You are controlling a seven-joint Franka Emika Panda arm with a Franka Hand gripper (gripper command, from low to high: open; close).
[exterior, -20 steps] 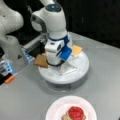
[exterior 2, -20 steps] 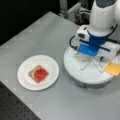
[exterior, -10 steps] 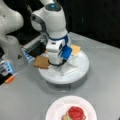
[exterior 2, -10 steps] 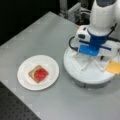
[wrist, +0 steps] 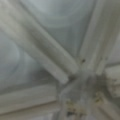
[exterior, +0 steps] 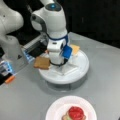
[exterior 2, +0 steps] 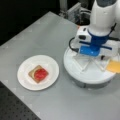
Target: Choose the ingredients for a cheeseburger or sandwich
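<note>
My gripper (exterior: 59, 64) is low over the middle of a white round divided tray (exterior: 62, 80), its fingers hidden behind the white and blue hand in both front views (exterior 2: 91, 58). The wrist view shows only the tray's white dividers (wrist: 45, 55) from very close. A tan toast square (exterior: 42, 62) lies at the tray's left edge. At its far right edge sits a yellow cheese square (exterior: 75, 48), also visible in a front view (exterior 2: 114, 66). The sandwich (exterior 2: 38, 74), a toast slice with a red tomato disc on top, rests on a white plate (exterior 2: 25, 80); the plate (exterior: 56, 110) is at a front view's bottom.
The arm's grey-white base (exterior: 10, 37) stands at a front view's left, with a blue-lit box (exterior: 5, 66) and an orange piece (exterior: 10, 79) beside it. A black perforated board (exterior 2: 12, 110) borders the grey table (exterior 2: 50, 32). Grey equipment (exterior 2: 75, 11) stands behind the tray.
</note>
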